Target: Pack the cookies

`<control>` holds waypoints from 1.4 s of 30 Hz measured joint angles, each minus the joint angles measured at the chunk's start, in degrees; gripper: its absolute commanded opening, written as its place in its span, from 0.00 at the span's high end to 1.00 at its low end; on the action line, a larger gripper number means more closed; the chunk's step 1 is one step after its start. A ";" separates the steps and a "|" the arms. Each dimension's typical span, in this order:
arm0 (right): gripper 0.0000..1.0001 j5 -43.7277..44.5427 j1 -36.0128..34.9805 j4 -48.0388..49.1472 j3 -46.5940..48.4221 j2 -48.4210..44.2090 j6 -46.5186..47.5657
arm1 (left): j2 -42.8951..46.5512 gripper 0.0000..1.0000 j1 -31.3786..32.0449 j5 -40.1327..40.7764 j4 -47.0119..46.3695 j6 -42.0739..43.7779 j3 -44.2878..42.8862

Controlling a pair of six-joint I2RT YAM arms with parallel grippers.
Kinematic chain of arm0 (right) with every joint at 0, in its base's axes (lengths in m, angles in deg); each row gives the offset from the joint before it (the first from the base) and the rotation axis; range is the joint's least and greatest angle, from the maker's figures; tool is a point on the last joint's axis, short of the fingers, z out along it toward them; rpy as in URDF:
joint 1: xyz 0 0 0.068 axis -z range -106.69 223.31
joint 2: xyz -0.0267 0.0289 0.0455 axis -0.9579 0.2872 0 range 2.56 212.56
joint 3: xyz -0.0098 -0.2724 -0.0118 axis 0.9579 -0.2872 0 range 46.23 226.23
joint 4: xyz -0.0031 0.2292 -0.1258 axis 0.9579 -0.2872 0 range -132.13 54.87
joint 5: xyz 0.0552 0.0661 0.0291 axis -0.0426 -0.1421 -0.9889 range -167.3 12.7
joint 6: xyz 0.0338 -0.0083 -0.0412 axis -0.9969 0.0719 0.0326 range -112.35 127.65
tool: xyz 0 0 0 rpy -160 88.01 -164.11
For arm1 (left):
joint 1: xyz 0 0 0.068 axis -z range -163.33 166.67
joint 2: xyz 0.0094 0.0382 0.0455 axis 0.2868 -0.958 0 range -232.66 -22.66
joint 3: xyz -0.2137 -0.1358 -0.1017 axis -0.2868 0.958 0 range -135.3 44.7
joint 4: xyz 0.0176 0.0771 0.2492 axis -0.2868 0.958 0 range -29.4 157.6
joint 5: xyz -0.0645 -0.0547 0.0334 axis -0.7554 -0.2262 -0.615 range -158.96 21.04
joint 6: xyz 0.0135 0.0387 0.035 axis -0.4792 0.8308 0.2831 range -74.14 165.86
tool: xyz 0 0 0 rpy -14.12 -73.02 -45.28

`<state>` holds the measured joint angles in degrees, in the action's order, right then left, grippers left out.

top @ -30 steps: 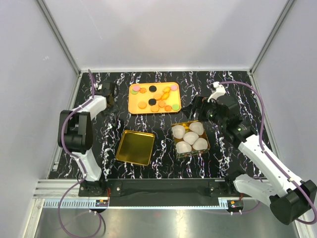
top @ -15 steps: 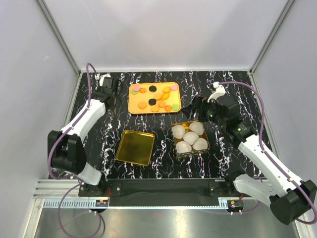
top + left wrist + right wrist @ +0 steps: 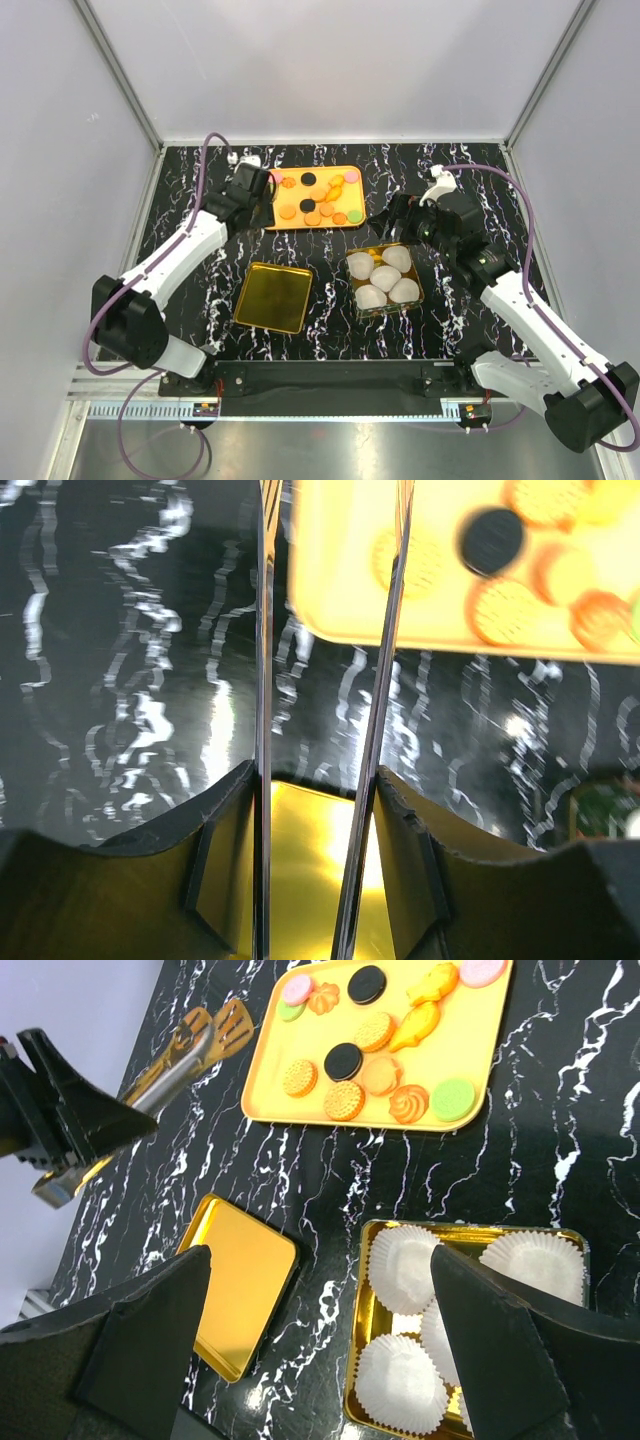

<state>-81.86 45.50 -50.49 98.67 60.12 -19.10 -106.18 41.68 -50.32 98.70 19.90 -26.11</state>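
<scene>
While my left gripper (image 3: 258, 190) clasps the tongs (image 3: 262, 630), tips at the left edge of the yellow tray (image 3: 275, 215), the cookies (image 3: 309, 178) lie loose on that tray, none in the paper cups (image 3: 405, 1265) of the gold tin (image 3: 470, 1228). My right gripper (image 3: 315, 1330) hangs spread wide above the tin. Step, I judge: approach; next, straddle one cookie and squeeze

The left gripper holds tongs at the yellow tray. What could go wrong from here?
The tongs in the left gripper have their tips at the edge of the yellow tray; they may catch it and push the tray. The cookies lie close together, some touching, so the tongs might nudge a neighbour or lift two.
</scene>
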 measured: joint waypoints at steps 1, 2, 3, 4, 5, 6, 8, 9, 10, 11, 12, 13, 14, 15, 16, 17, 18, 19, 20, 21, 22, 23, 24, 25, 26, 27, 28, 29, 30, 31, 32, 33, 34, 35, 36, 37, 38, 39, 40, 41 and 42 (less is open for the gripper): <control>0.00 0.39 0.00 -0.02 0.00 0.00 0.02 | 0.00 0.49 0.76 -0.35 0.02 0.00 -0.07; 0.00 0.59 0.00 -0.02 0.00 0.00 0.04 | -0.09 0.49 1.49 -0.66 0.00 0.00 -0.11; 0.00 0.79 0.00 -0.02 0.00 0.00 0.13 | -0.22 0.49 2.16 -0.96 0.02 0.00 -0.22; 0.00 0.90 0.00 -0.04 0.00 0.00 0.20 | -0.33 0.48 2.69 -1.16 0.00 0.00 -0.24; 0.00 0.96 0.00 -0.04 0.00 -0.02 0.24 | -0.57 0.48 3.28 -1.40 0.02 0.00 -0.31; 0.00 1.05 0.00 -0.09 0.00 -0.02 0.28 | -0.83 0.48 3.78 -1.60 -0.02 0.00 -0.31; 0.00 1.18 0.00 -0.26 0.00 -0.02 0.42 | -1.53 0.48 4.48 -1.84 0.02 0.00 -0.31; 0.00 1.38 0.00 -0.44 0.00 -0.02 0.44 | -1.86 0.48 4.70 -1.92 0.02 0.00 -0.31; 0.00 1.57 0.00 -0.57 0.00 -0.02 0.46 | -2.23 0.48 4.87 -1.97 0.04 0.00 -0.31; 0.00 1.86 0.00 -0.66 0.00 -0.02 0.46 | -2.56 0.48 4.98 -2.01 0.02 0.00 -0.31; 0.00 1.97 0.00 -0.70 0.00 -0.02 0.46 | -2.86 0.48 5.01 -2.10 0.00 0.00 -0.31; 0.00 2.01 0.00 -0.79 0.00 -0.02 0.46 | -3.04 0.48 5.03 -2.19 0.00 0.00 -0.28; 0.00 2.03 0.00 -0.85 0.00 -0.02 0.46 | -3.28 0.48 5.09 -2.25 -0.02 0.00 -0.28; 0.00 2.05 0.00 -0.87 -0.02 -0.02 0.46 | -3.52 0.47 5.09 -2.34 -0.07 0.00 -0.28; 0.00 2.08 0.00 -0.85 -0.02 -0.02 0.48 | -3.76 0.47 5.11 -2.38 -0.13 0.00 -0.28; 0.00 2.08 0.00 -0.85 -0.02 -0.02 0.52 | -4.09 0.47 5.11 -2.38 -0.15 0.00 -0.28; 0.00 2.08 0.00 -0.85 -0.02 -0.02 0.57 | -4.50 0.47 5.11 -2.38 -0.26 0.00 -0.28; 0.00 2.08 0.00 -0.87 -0.02 -0.02 0.59 | -4.85 0.47 5.11 -2.38 -0.33 0.02 -0.28; 0.00 2.08 0.00 -0.85 -0.02 -0.02 0.61 | -5.35 0.47 5.11 -2.36 -0.35 0.02 -0.28; 0.00 2.08 0.00 -0.85 -0.02 -0.02 0.61 | -5.92 0.47 5.11 -2.36 -0.39 0.02 -0.28; 0.00 2.08 0.00 -0.87 -0.02 -0.02 0.63 | -6.38 0.47 5.11 -2.36 -0.46 0.02 -0.28; 0.00 2.10 0.00 -0.87 -0.02 -0.02 0.63 | -6.93 0.47 5.11 -2.36 -0.55 0.02 -0.28; 0.00 2.08 0.00 -0.85 -0.02 -0.02 0.66 | -7.50 0.47 5.11 -2.36 -0.57 0.02 -0.28; 0.00 2.08 0.00 -0.85 -0.02 -0.02 0.66 | -7.85 0.47 5.11 -2.38 -0.63 0.04 -0.22; 0.00 2.10 0.00 -0.85 -0.02 -0.02 0.66 | -8.20 0.47 5.14 -2.38 -0.81 0.07 -0.09; 0.00 2.10 0.00 -0.85 -0.02 -0.02 0.68 | -8.48 0.47 5.16 -2.38 -0.92 0.07 0.02; 0.00 2.10 0.00 -0.85 -0.02 -0.02 0.70 | -8.76 0.47 5.16 -2.40 -0.94 0.07 0.07; 0.00 2.10 0.00 -0.85 -0.02 -0.02 0.81 | -9.01 0.47 5.16 -2.40 -1.05 0.07 0.07; 0.00 2.10 0.00 -0.85 -0.02 -0.02 0.85 | -9.27 0.47 5.16 -2.43 -1.29 0.07 0.07; 0.00 2.10 0.00 -0.85 -0.02 -0.02 0.85 | -9.57 0.47 5.16 -2.49 -1.53 0.07 0.07; 0.00 2.10 0.00 -0.85 -0.02 -0.02 0.87 | -9.75 0.47 5.16 -2.58 -1.73 0.07 0.07; 0.00 2.10 0.00 -0.85 -0.02 -0.02 0.87 | -10.01 0.47 5.16 -2.67 -1.86 0.07 0.07; 0.00 2.10 0.00 -0.85 -0.02 -0.02 0.87 | -10.16 0.47 5.18 -2.78 -1.90 0.07 0.07; 0.00 2.10 0.00 -0.85 -0.02 -0.02 0.90 | -10.32 0.47 5.20 -2.89 -1.95 0.04 0.07; 0.00 2.10 0.00 -0.85 -0.02 -0.02 0.90 | -10.43 0.47 5.25 -2.99 -1.99 0.07 0.07; 0.00 2.10 0.00 -0.85 -0.02 -0.02 0.90 | -10.45 0.47 5.27 -3.06 -2.05 0.07 0.07; 0.00 2.10 0.00 -0.85 -0.02 -0.02 0.90 | -10.47 0.47 5.31 -3.08 -2.14 0.07 0.07; 0.00 2.10 0.00 -0.83 -0.07 -0.02 0.90 | -10.49 0.48 5.33 -3.19 -2.25 0.07 0.07; 0.00 2.10 0.00 -0.85 -0.09 -0.02 0.90 | -10.54 0.48 5.35 -3.23 -2.32 0.07 0.07; 0.00 2.10 0.00 -0.85 -0.11 -0.02 0.90 | -10.69 0.48 5.35 -3.28 -2.38 0.07 0.07; 0.00 2.10 0.00 -0.85 -0.13 -0.02 0.90 | -10.88 0.50 5.38 -3.30 -2.47 0.09 0.07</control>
<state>-79.76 45.50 -51.34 98.54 60.10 -18.20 -117.07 47.06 -53.62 96.23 19.99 -26.04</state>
